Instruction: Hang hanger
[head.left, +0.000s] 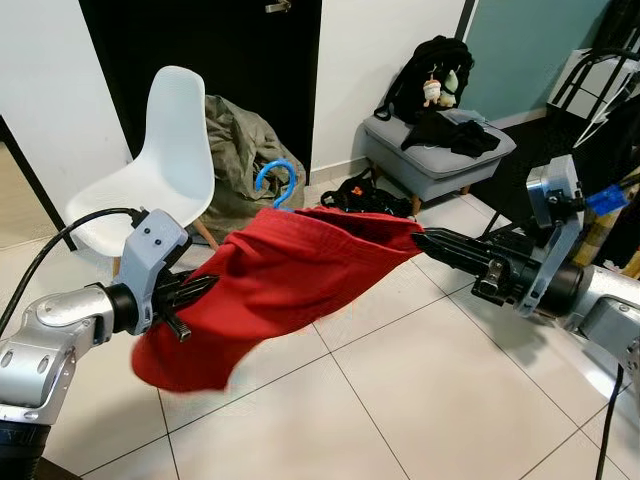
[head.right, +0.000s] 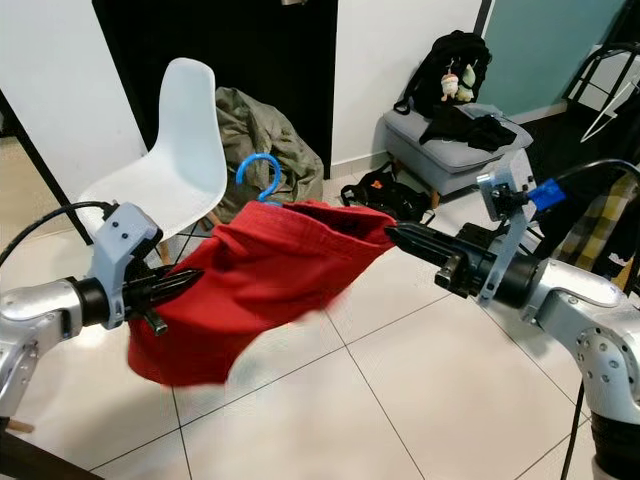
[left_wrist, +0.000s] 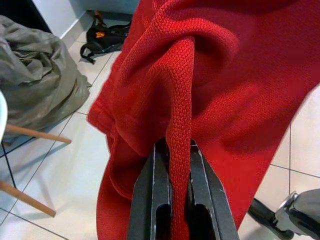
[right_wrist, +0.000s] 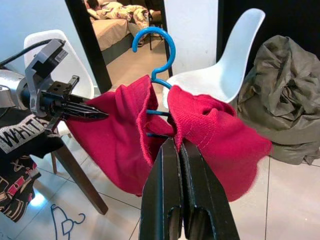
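Closest to the head camera, the left tool (head.left: 200, 288) was clenched on a fold of the red garment (head.left: 280, 280); the wrist view showed the knit cloth pinched between its black fingers (left_wrist: 152, 200). From there the garment stretched across to the right tool (head.left: 425, 238), which was clamped on the cloth near the collar, so the two arms held it spread out between them above the tiled floor (head.left: 400, 400), its lower left part sagging loose. The blue hanger (right_wrist: 157, 50) sat inside the garment, only its hook rising out of the neck opening, nearer the left tool. Holding both ends probably kept the cloth from sliding off the hanger while it was carried. Behind stood a white chair (head.left: 170, 150), an olive bag (head.left: 240, 140) and a grey stool (head.left: 435, 155). A black clothes rack stood off to the right, but the hanging looked not yet done.
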